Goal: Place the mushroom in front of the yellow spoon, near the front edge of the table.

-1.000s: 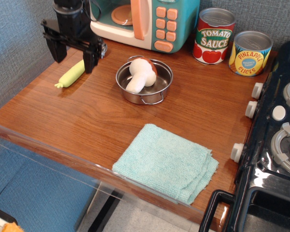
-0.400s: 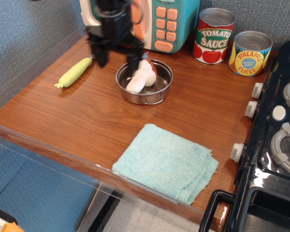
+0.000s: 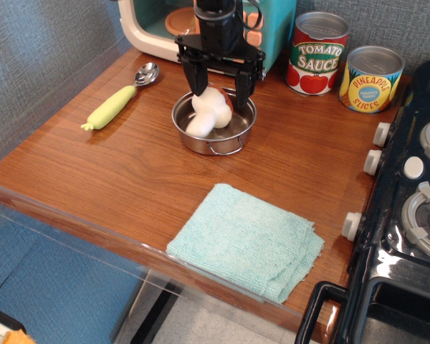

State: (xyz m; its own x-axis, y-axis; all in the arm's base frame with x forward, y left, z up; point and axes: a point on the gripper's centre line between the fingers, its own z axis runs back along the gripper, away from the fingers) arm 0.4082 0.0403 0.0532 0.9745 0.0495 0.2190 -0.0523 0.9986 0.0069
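Gripper [image 3: 221, 84] is hovering spread wide, gripping nothing, over the mushroom [image 3: 209, 112] lying in the steel pot [image 3: 229, 134] near the table's [image 3: 122, 179] back edge; yellow spoon [image 3: 120, 101] is lying back-left.

A play kitchen set up as a robot test bench — not a real home kitchen. The brown wood-grain surface [image 3: 129, 179] has a clear plastic strip [image 3: 79, 226] along its front edge and stands against grey-blue textured wall covering. At the back sits a teal toy microwave [image 3: 254, 32] with peach buttons; beside it stand a "Tomato Sauce" can [image 3: 317, 54] and a "Pineapple Slices" can [image 3: 373, 79]. At the right is a black toy stove [image 3: 408, 215] with white knobs. A small steel pot [image 3: 213, 123], a light green folded cloth [image 3: 247, 240] and a chunky yellow spoon [image 3: 118, 104] lie out — all toy-sized props.
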